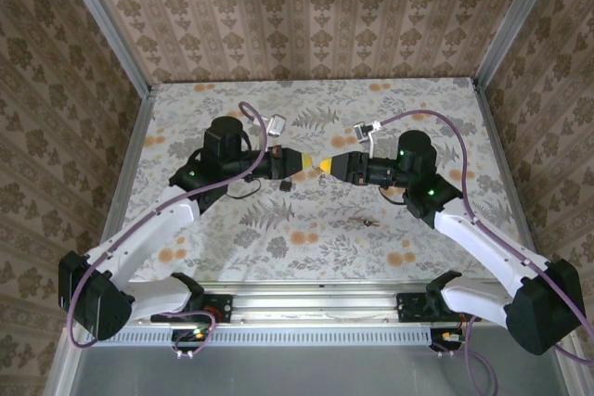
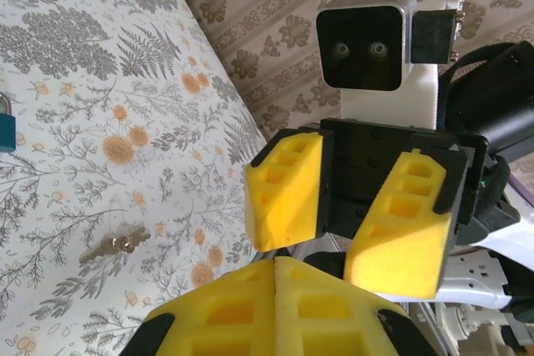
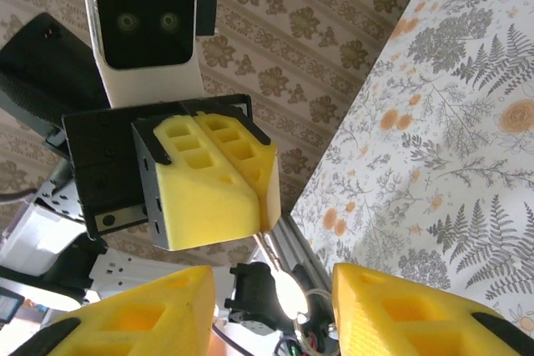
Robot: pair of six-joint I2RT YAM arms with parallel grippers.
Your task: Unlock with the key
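Observation:
My two grippers meet tip to tip above the middle of the table. The left gripper (image 1: 304, 162) (image 2: 275, 263) is shut. In the right wrist view a thin metal sliver, which I take for the key (image 3: 269, 249), sticks out from the left gripper's (image 3: 266, 223) pressed fingertips. The right gripper (image 1: 327, 167) (image 3: 275, 298) faces it with its yellow fingers spread, holding nothing. From the left wrist it (image 2: 334, 260) shows the same open gap. The small blue padlock (image 1: 284, 185) (image 2: 4, 127) lies on the table below the left gripper.
A second small metal key-like piece (image 1: 364, 222) (image 2: 117, 245) lies loose on the floral tablecloth (image 1: 306, 118), in front of the right gripper. Patterned walls (image 1: 306, 6) close in the back and sides. The aluminium rail (image 1: 316, 303) with both arm bases runs along the near edge.

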